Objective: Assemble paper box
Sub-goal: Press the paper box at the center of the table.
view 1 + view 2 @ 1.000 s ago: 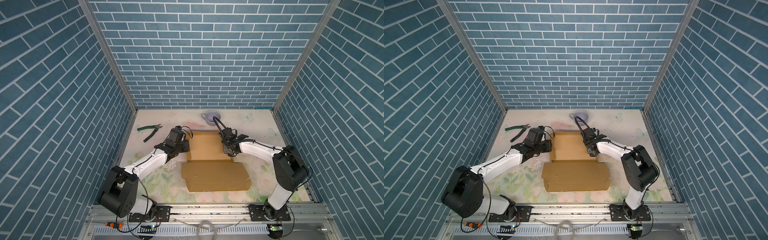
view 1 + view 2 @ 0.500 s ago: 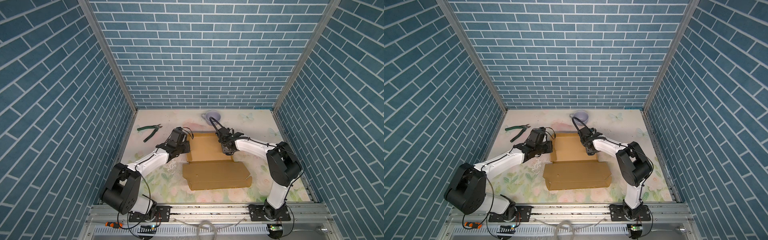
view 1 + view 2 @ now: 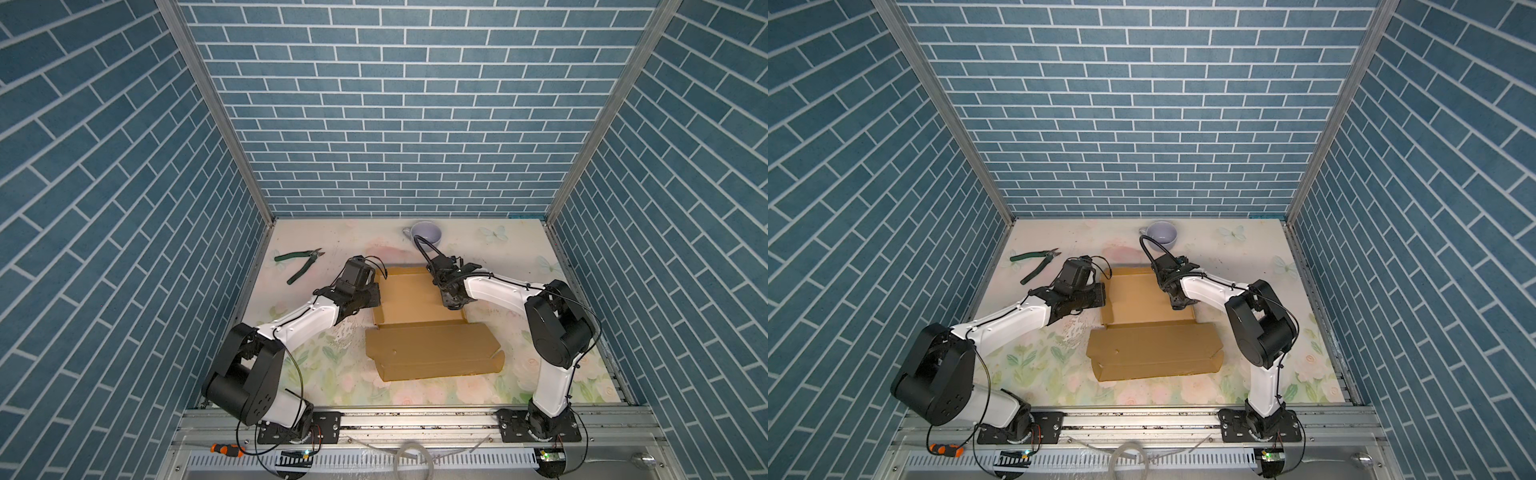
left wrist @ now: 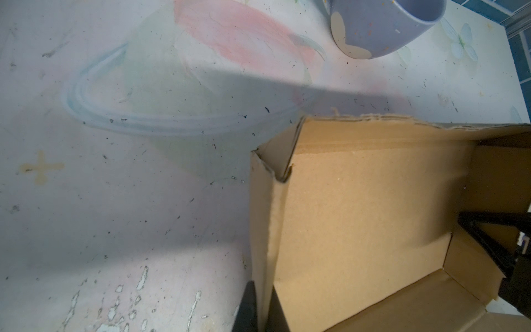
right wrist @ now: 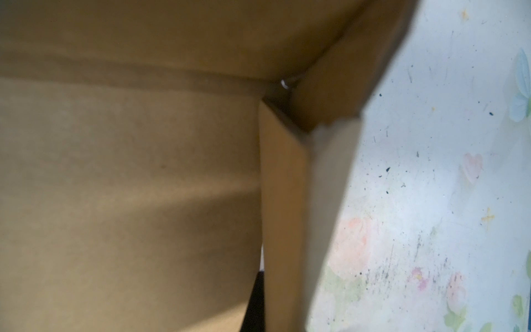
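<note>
Both grippers are working the paper box, which is sitting mid-table with its tray part farther from my bases and its wide lid panel lying flat toward them. I am pinching the tray's left wall with my left gripper; dark fingers are pressing on either side of the cardboard edge. My right gripper is clamping the right wall, one finger showing against its inner face. Cup is standing beyond the box near the back wall. Pliers are lying off to my left, well apart.
</note>
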`<state>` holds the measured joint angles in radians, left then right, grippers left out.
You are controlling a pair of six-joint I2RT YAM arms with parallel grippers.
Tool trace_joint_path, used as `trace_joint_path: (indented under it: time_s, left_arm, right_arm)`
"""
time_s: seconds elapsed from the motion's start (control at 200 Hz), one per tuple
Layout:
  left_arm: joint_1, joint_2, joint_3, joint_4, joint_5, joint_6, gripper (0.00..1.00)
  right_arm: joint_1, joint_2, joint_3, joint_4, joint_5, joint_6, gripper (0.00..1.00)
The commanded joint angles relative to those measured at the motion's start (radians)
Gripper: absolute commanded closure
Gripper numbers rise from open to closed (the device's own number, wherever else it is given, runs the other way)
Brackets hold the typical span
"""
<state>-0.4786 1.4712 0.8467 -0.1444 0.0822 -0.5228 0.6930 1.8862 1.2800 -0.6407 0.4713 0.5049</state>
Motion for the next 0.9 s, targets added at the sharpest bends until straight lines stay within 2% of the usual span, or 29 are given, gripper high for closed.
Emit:
trace_joint_path:
  time_s: [0.0,0.08,0.255,0.365,0.605,0.775,0.895]
  left_arm:
    - [-0.014,-0.006,0.037,0.025,0.03,0.003,1.0]
    - [-0.015,-0.006,0.039,0.001,0.017,0.004,1.0]
    - [-0.014,0.008,0.053,-0.141,-0.029,-0.025,1.0]
    - [-0.014,-0.006,0.026,-0.173,-0.016,-0.067,1.0]
    - [-0.021,-0.064,-0.046,-0.155,-0.016,-0.126,0.83]
    - [-0.021,-0.088,-0.055,-0.159,-0.022,-0.114,0.72]
    - [-0.016,-0.107,-0.041,-0.177,-0.036,-0.083,0.6]
  right_arm:
    - [0.001,0.039,0.001,-0.045,0.027,-0.004,1.0]
    - [-0.009,0.006,-0.008,-0.018,-0.056,-0.045,1.0]
    - [-0.034,-0.017,0.053,-0.065,-0.181,-0.126,0.86]
    - [-0.044,0.004,0.086,-0.091,-0.235,-0.152,0.79]
    - [-0.057,0.055,0.129,-0.103,-0.266,-0.166,0.73]
    - [-0.059,0.056,0.149,-0.107,-0.302,-0.177,0.64]
    - [-0.059,0.049,0.155,-0.114,-0.331,-0.179,0.58]
